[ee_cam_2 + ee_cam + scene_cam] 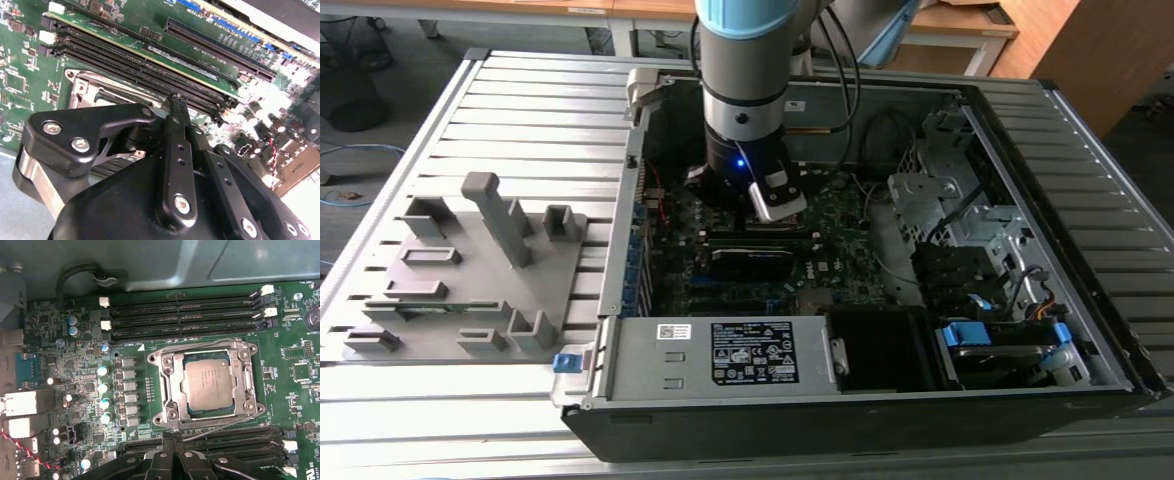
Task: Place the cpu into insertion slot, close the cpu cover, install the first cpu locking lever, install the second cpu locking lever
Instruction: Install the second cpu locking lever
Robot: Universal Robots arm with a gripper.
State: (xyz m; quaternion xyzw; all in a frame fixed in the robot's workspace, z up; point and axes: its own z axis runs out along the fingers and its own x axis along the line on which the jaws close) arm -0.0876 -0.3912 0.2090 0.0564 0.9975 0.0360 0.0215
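Your hand is pinched narrow, empty, just beside the cover, which lies closed over the cpu.

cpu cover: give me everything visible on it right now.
In the first wrist view the cpu cover is a thin silvery metal frame lying flat and closed over the insertion slot on the green board. Through its cut-out centre shows the cpu, a grey-brown square seated level. Thin wire levers run along the frame's edges; whether they are latched cannot be told. The gripper sits just beside the frame, near the memory slots, not visibly touching it.
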